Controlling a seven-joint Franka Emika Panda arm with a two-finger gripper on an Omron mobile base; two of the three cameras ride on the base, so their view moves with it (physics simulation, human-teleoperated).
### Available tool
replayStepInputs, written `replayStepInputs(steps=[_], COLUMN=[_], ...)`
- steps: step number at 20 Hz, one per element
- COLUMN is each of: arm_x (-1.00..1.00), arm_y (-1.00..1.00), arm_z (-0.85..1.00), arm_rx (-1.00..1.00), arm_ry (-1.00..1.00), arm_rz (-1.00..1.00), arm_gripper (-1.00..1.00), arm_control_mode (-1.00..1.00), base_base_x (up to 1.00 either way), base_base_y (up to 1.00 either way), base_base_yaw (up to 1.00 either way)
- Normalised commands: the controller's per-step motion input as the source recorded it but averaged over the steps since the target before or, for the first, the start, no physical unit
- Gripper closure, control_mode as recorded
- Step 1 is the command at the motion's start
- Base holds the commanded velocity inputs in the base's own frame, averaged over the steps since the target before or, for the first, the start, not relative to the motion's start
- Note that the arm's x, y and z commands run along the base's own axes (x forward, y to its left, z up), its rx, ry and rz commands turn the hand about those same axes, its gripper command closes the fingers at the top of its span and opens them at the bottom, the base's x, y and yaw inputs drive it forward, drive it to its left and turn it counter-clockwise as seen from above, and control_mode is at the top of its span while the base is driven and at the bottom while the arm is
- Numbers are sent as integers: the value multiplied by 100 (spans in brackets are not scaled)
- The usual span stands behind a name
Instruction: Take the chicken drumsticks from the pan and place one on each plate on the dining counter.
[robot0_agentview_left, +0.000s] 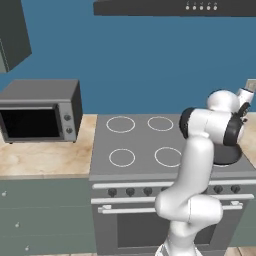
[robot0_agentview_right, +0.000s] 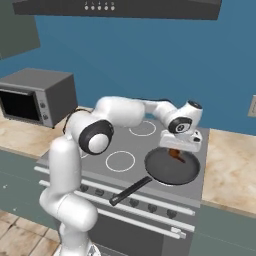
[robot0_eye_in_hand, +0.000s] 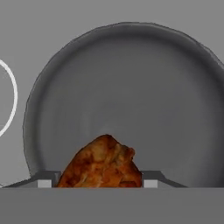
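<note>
My gripper (robot0_agentview_right: 175, 149) is shut on one orange-brown chicken drumstick (robot0_agentview_right: 175, 154), holding it just over the back part of the pan (robot0_agentview_right: 171, 167). In the hand view the drumstick (robot0_eye_in_hand: 103, 164) sits between my fingertips (robot0_eye_in_hand: 151, 182), with the round dark pan (robot0_eye_in_hand: 131, 87) below it and no other piece on its visible floor. The pan stands on the stove's front right burner, its long black handle (robot0_agentview_right: 131, 191) pointing off the front edge. The arm hides most of the pan (robot0_agentview_left: 227, 156) in the left base view. The second drumstick, the plates and the dining counter are out of view.
The grey stove top (robot0_agentview_right: 120, 161) has ringed burners, with an extractor hood (robot0_agentview_right: 115, 7) above. A microwave (robot0_agentview_left: 40, 112) stands on the beige worktop (robot0_agentview_left: 45, 157) to the left. More beige worktop (robot0_agentview_right: 230, 170) lies right of the stove, against the blue wall.
</note>
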Motion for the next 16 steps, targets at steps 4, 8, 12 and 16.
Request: replayStepInputs(steps=[4,8,12,16], arm_x=[-100,-100,-90,-78], arm_y=[56,63,68,52], arm_z=[1,19,39,63], arm_rx=[-16,-17,-15,-9], arm_ry=[-7,-2,0,0], arm_rz=[40,40,38,38], arm_gripper=[100,100,100,100], arm_control_mode=[-100,-100,-100,-100], base_base_x=[0,0,0,0], base_base_y=[0,0,0,0], base_base_yaw=[0,0,0,0])
